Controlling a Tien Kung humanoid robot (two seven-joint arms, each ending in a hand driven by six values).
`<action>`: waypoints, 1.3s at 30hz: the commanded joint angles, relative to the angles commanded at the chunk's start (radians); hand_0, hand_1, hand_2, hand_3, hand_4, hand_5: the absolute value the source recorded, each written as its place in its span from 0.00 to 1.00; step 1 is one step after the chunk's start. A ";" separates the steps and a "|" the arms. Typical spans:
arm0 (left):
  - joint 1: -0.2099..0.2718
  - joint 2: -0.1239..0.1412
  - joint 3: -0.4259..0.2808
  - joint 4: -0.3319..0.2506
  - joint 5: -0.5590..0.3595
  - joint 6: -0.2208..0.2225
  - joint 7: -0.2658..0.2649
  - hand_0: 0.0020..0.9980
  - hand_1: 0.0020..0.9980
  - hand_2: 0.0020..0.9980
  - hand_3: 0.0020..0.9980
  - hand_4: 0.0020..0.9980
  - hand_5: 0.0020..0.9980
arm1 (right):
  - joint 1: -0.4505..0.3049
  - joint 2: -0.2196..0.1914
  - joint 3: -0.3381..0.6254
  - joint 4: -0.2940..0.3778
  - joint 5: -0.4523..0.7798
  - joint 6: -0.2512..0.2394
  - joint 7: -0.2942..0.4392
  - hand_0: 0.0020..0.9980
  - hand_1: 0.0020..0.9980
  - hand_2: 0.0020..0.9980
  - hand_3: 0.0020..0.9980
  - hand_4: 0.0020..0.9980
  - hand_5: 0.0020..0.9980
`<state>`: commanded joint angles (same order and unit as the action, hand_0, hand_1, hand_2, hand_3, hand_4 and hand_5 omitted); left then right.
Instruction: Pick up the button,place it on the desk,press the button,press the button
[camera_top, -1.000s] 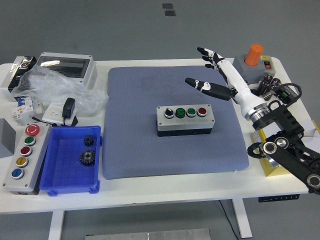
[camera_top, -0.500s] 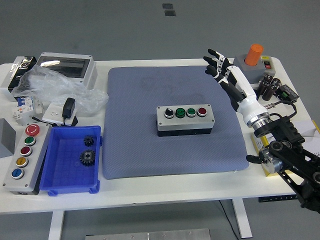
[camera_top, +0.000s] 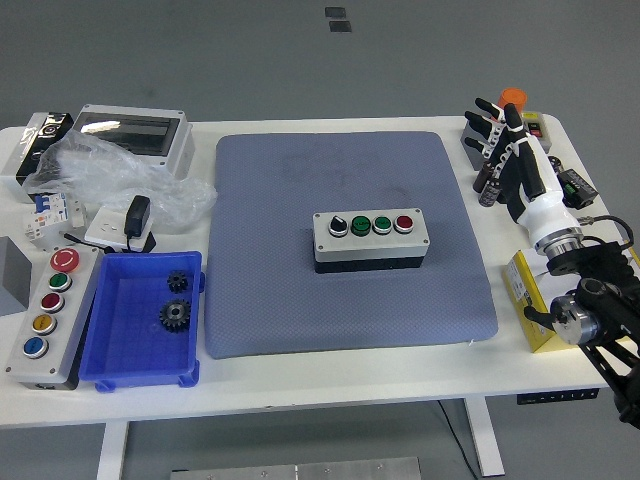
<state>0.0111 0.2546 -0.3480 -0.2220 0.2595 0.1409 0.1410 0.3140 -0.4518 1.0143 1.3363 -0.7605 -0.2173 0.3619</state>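
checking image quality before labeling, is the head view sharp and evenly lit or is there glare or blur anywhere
Head view: lighting is soft and even, shadows faint, the button box and blue mat sharp; the clear plastic bag shows bright highlights; the right hand is slightly soft at its fingers, overlapping clutter on the table at the far right, so its outline is harder to read.

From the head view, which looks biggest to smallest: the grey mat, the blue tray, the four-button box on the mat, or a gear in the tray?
1. Grey mat
2. Blue tray
3. Four-button box
4. Gear

All lie at similar distance, so the order looks safe.
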 joint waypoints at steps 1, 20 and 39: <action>0.001 -0.001 -0.001 0.000 0.000 0.000 0.000 0.66 0.69 0.61 0.64 0.63 0.36 | -0.004 0.001 0.008 -0.004 0.006 0.003 0.003 0.87 0.81 0.83 0.84 1.00 1.00; 0.005 -0.016 -0.049 0.003 0.081 -0.007 0.001 0.66 0.69 0.61 0.65 0.64 0.36 | -0.047 0.008 0.081 0.007 0.089 0.039 0.042 0.85 0.76 0.77 0.78 1.00 1.00; -0.027 0.002 -0.075 -0.001 0.097 -0.022 0.000 0.66 0.69 0.61 0.65 0.65 0.36 | -0.099 -0.035 0.251 0.120 0.015 0.032 0.027 0.84 0.75 0.77 0.77 1.00 1.00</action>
<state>-0.0160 0.2570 -0.4226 -0.2232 0.3564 0.1187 0.1409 0.2146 -0.4865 1.2657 1.4567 -0.7458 -0.1856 0.3887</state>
